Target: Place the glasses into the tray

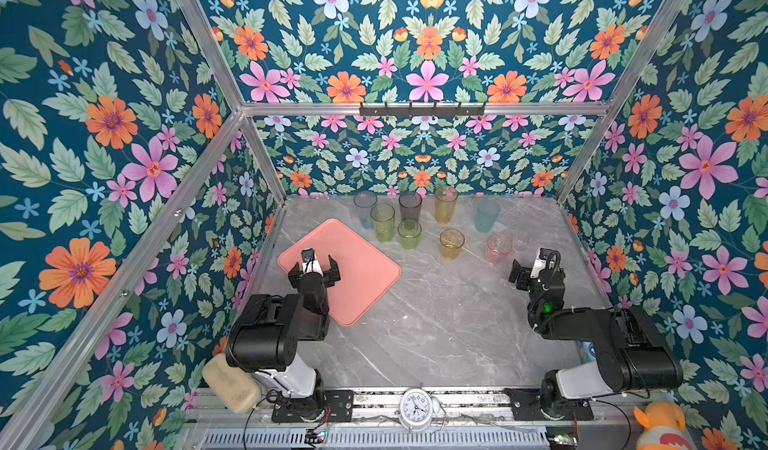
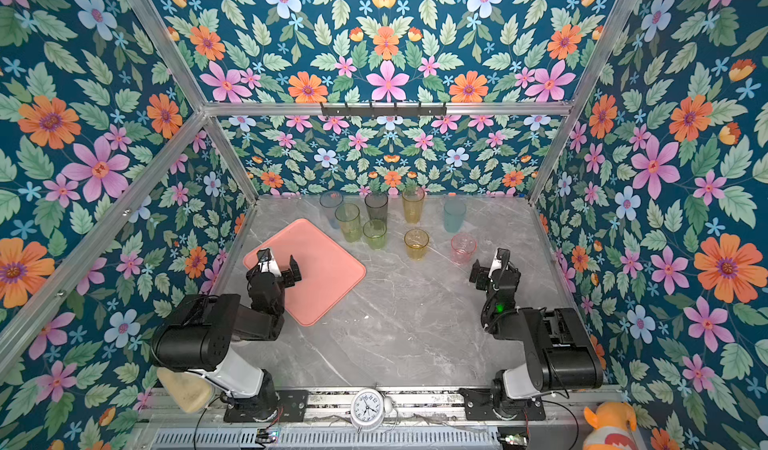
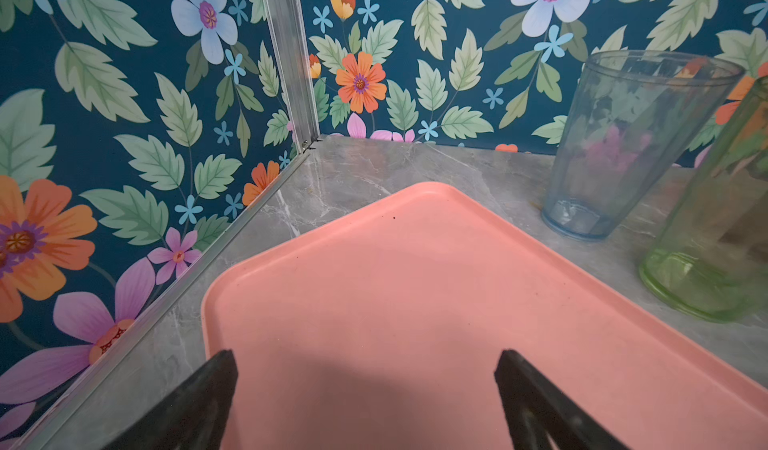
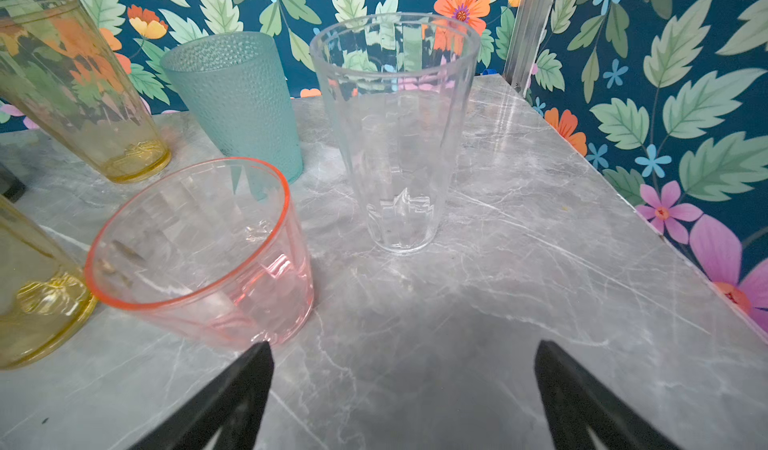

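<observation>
Floral-papered walls (image 1: 124, 144) on three sides, grey marble worktop (image 1: 436, 327) below.

Seen in both top views: salmon tray (image 1: 365, 277) lying flat and askew on the left half of the worktop, nothing in it. Left pincer (image 1: 314, 262) hanging above the tray's near-left part, jaws spread wide, gripping nothing. Right pincer (image 1: 520, 272) near the right wall, over bare worktop, likewise wide open and empty-handed. Beyond the tray, upright along the back: pale blue glass (image 1: 365, 207), tall green glass (image 1: 382, 221), grey glass (image 1: 410, 206), tall amber glass (image 1: 446, 204), teal glass (image 1: 487, 216). Closer in: short green glass (image 1: 409, 234), short amber glass (image 1: 451, 244), pink glass (image 1: 498, 248). All standing on the worktop, outside the tray, all empty.

From the left wrist: tray floor spread wide, bare but for a few dark specks. Two black fingers (image 3: 208, 398) set far apart over it. Pale blue glass and tall green glass just off the tray's rim, not touching it, both empty.

From the right wrist: fingers far apart, only worktop between. Pink glass nearest, just beside one fingertip, empty. Clear glass (image 4: 395, 136) upright a little beyond, empty, hard to make out from above. Teal glass, dimpled, behind those two; both amber ones off to the side.
</observation>
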Controlling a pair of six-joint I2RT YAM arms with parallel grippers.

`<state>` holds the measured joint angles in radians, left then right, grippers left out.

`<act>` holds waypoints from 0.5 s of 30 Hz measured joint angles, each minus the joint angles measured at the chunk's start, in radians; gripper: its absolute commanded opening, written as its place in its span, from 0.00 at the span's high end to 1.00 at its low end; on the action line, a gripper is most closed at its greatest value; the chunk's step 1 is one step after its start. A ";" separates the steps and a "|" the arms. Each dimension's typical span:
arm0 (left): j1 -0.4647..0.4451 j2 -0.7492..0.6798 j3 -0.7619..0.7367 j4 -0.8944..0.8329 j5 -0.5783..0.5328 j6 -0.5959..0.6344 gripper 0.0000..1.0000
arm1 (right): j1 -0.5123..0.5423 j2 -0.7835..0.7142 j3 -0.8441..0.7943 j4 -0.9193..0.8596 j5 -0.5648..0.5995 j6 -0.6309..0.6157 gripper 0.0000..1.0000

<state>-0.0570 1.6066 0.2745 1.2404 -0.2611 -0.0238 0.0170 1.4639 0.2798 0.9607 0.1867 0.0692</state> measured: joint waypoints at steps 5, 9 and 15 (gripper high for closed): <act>0.000 0.000 0.000 0.000 0.000 0.000 0.00 | 0.000 0.000 0.000 0.000 0.000 0.000 0.01; 0.000 0.000 0.000 0.000 0.000 0.000 0.00 | 0.000 0.000 0.002 -0.003 0.000 0.000 0.01; 0.004 0.000 0.000 0.000 0.002 0.000 0.00 | 0.000 0.000 0.002 -0.011 0.000 0.000 0.01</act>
<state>-0.0532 1.6066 0.2745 1.2404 -0.2592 -0.0242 0.0166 1.4639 0.2813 0.9501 0.1867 0.0696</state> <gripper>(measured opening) 0.996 0.988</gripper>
